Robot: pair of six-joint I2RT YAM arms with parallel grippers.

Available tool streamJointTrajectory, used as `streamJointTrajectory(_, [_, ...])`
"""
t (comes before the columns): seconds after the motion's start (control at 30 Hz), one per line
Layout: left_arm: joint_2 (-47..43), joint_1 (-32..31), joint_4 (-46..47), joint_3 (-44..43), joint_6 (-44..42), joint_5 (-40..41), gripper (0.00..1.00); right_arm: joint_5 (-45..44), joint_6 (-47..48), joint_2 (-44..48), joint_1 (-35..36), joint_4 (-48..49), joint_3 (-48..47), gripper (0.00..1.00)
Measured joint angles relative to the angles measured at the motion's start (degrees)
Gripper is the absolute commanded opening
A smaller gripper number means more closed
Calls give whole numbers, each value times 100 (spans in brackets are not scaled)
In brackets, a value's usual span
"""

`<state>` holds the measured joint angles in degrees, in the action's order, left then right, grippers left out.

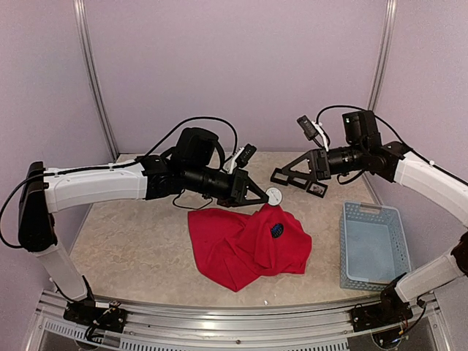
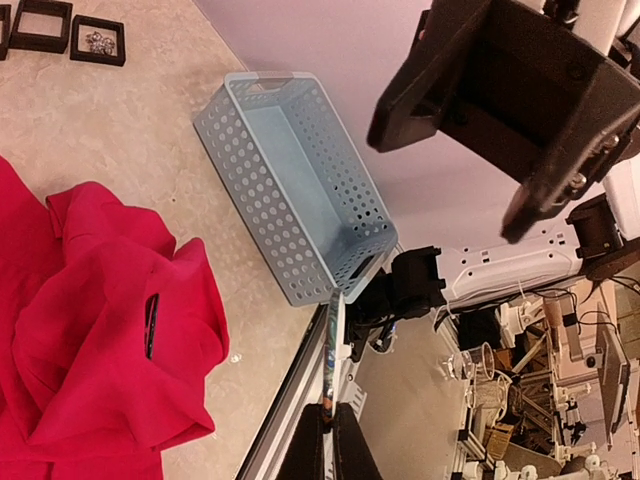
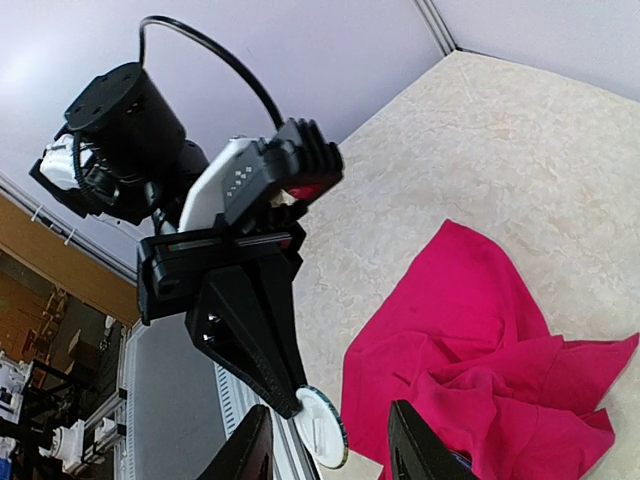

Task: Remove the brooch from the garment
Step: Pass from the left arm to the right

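A: One red garment (image 1: 234,252) lies crumpled on the table (image 1: 131,241), nearer its front edge; basket (image 1: 373,248) by the right edge; go on.
B: Right gripper (image 1: 296,184) gapes empty; left gripper (image 1: 265,197) clamps the white brooch (image 1: 275,194), off the cloth; hold firm, carry level.

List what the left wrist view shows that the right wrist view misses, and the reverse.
Only the left wrist view: the pale blue perforated plastic basket and the small black square frames on the table beyond it.
Only the right wrist view: the left arm's black wrist motor with its looping cable, and the flat face of the white round disc.
Both: the crumpled bright red fabric garment, the beige marbled table, the left fingers shut on that disc, and the open right fingers.
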<state>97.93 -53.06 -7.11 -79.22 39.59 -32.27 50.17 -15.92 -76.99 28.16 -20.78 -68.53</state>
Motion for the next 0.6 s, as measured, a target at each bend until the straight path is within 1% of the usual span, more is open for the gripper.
streamJointTrajectory(0.17, [0,11,-26,0,0,-76,0,334,175,70,0,-116,-17,50])
streamJointTrajectory(0.23, [0,15,-20,0,-2,-109,0,444,278,66,0,-269,-17,50])
streamJointTrajectory(0.4, [0,15,15,0,-42,-238,0,761,595,-142,0,-710,-22,45])
streamJointTrajectory(0.6, [0,-15,28,-22,-127,-339,0,962,767,-398,0,-1016,-22,33])
